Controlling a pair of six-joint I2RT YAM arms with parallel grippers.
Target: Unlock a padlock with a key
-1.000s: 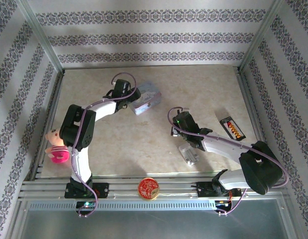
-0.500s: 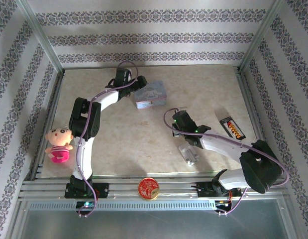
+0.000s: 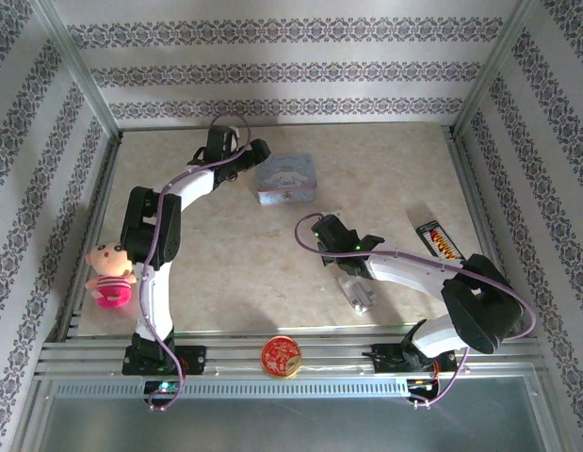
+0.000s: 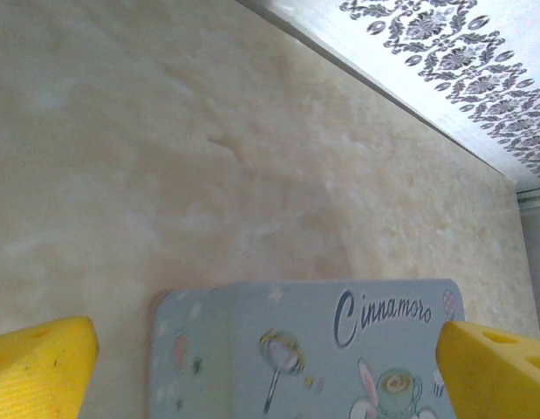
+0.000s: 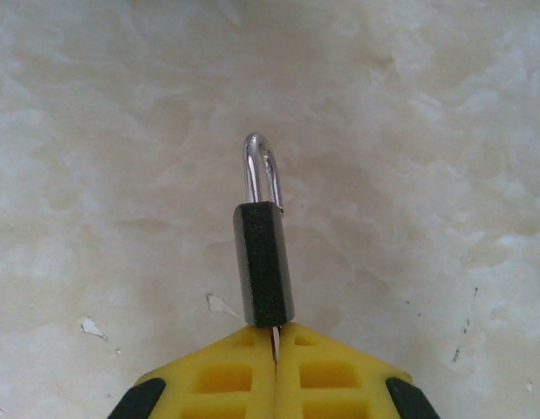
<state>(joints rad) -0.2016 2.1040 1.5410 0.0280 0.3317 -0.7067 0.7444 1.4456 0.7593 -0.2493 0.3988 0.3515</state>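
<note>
While the key (image 5: 274,342) is pinched in the clenched right gripper (image 5: 275,332) at lower centre, the padlock (image 5: 263,262) should be steadied before turning.

Most of the key (image 5: 274,335) hidden inside right pincer (image 5: 275,342), blue tin (image 4: 313,349) cut by bottom edge

Two tins (image 3: 285,179) (image 3: 281,357), one padlock (image 5: 265,262), one key (image 5: 275,337), one plush doll (image 3: 107,273) and one silver block (image 3: 360,299).

"Cinnamoro" in dark script, on the lid of the pale blue tin (image 4: 304,358)
</note>
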